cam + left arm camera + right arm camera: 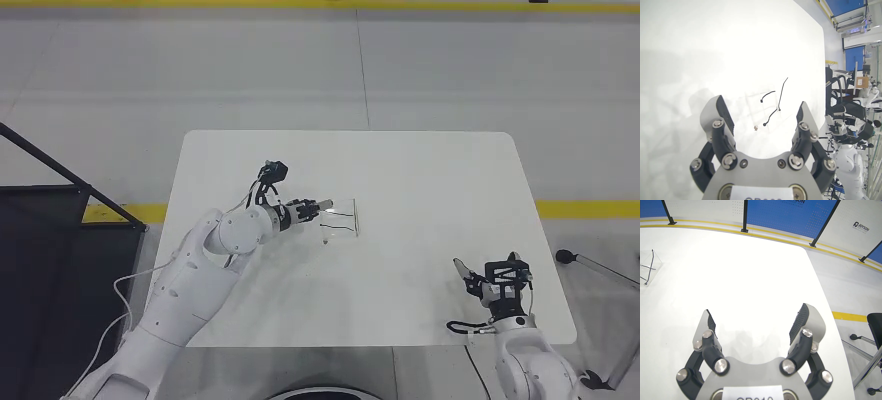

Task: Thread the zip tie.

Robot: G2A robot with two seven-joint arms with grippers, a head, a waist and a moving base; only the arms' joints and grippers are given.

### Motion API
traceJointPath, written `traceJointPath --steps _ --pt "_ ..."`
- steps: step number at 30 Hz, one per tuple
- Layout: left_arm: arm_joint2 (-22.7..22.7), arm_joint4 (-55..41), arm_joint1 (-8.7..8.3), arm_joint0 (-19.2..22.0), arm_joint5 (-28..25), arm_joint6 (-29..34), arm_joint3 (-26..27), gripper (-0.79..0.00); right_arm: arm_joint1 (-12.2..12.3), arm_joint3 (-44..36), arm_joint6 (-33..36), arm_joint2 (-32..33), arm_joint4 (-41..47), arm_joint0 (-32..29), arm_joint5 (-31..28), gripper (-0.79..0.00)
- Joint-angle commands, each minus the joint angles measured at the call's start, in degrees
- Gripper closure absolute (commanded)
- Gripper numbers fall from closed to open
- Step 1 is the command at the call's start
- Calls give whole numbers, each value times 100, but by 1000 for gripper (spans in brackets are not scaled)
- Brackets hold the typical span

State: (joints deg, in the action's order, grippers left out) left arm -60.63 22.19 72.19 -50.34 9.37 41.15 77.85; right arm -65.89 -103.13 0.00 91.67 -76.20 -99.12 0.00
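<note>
From above, my left pincer (322, 207) is over the middle of the white, matte table with rounded corners (430, 170). Its tips are just beside the thin black plastic zip ties (340, 222), which rest at a small clear plastic stand (355, 214). My right pincer (492, 268) is near the table's right front corner, well apart from them.

In the left wrist view my left pincer (761, 100) is spread wide. Its fingers (725, 113) are grey metal with black ribbed pads. Three zip ties (770, 116) lie just ahead of the tips, not touched. Two are curved and one is almost straight, each with a small square head. A small pale scrap (755, 128) lies near the closest head.

In the right wrist view my right pincer (755, 308) is spread as well, above the smooth table (753, 266). The zip ties (650, 266) cross each other on the clear, wedge-shaped stand (658, 263), far from it.
</note>
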Motion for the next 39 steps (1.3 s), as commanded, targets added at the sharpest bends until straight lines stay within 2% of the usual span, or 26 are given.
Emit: traceJointPath --steps 1,4,15,18,24,28,39 --pt "45 5 15 53 22 19 -65 -443 0 0 0 0 0 0 0 -785" --pt "89 -2 33 111 33 37 -140 -385 0 0 0 0 0 0 0 -785" --pt "266 -74 119 339 99 63 -471 -339 0 0 0 0 0 0 0 -785" --pt "298 -70 135 375 87 61 -525 -305 0 0 0 0 0 0 0 -785" --pt "341 -70 161 412 68 57 -582 -262 0 0 0 0 0 0 0 -785" --pt "352 -67 172 428 79 70 -602 -191 0 0 0 0 0 0 0 -785" --pt "308 -71 178 413 79 123 -576 -129 0 0 0 0 0 0 0 -785"
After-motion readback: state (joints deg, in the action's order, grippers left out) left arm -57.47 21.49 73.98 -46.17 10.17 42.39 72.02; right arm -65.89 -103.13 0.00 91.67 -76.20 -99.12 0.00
